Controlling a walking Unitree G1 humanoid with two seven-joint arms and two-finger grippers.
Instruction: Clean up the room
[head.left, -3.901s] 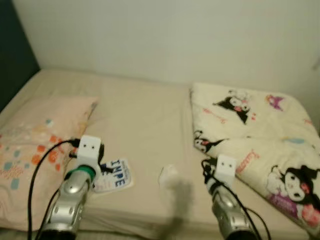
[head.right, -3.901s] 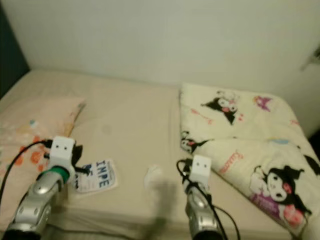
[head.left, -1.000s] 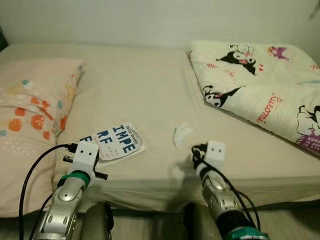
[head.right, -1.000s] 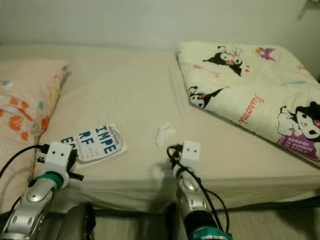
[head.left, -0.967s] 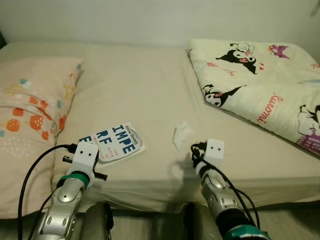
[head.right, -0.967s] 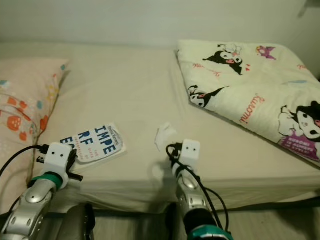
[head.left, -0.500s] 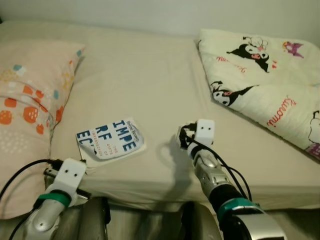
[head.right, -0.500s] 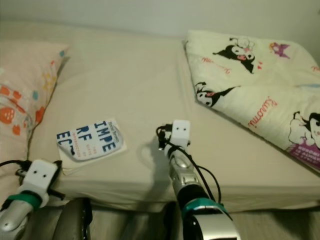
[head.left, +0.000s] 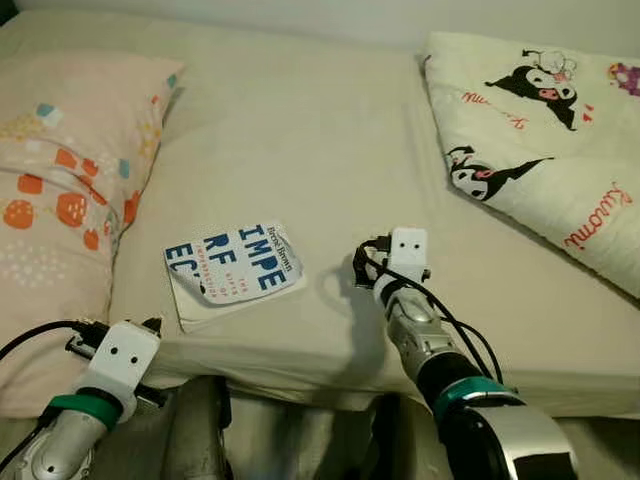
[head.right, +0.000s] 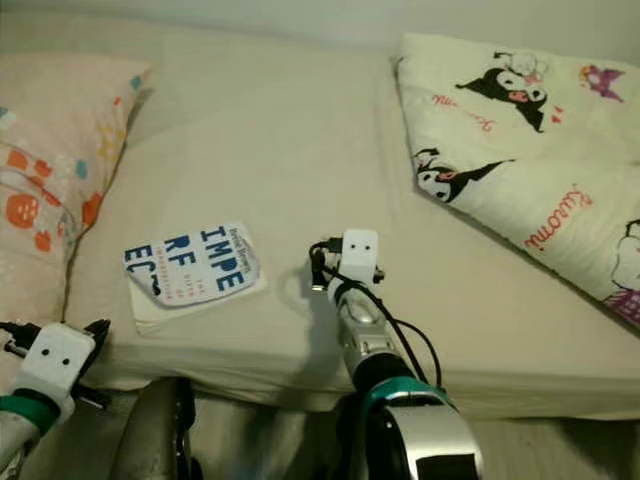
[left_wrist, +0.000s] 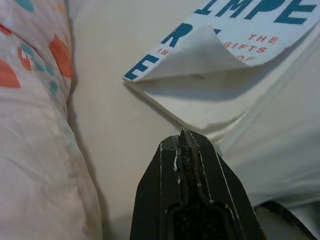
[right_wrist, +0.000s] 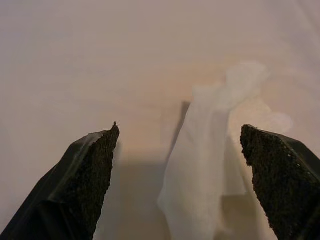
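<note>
Tissue (right_wrist: 210, 165): lay crumpled on the bed (head.left: 300, 130), between the right gripper's spread fingers.
Pillow (head.left: 55, 190): lay at the bed's left side.
Left gripper (left_wrist: 182, 145): fingers pressed together, low at the bed's near edge, just beside the book's corner.
Book (head.left: 232, 268): lay near the edge, cover corner curled up.
Right gripper (right_wrist: 182, 145): reached down over the tissue.
Blanket (head.left: 540, 130): was folded at the right.

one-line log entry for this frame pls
right end effector: open, over crumpled tissue on bed | left end effector: shut, near book corner | tissue not yet gripped
</note>
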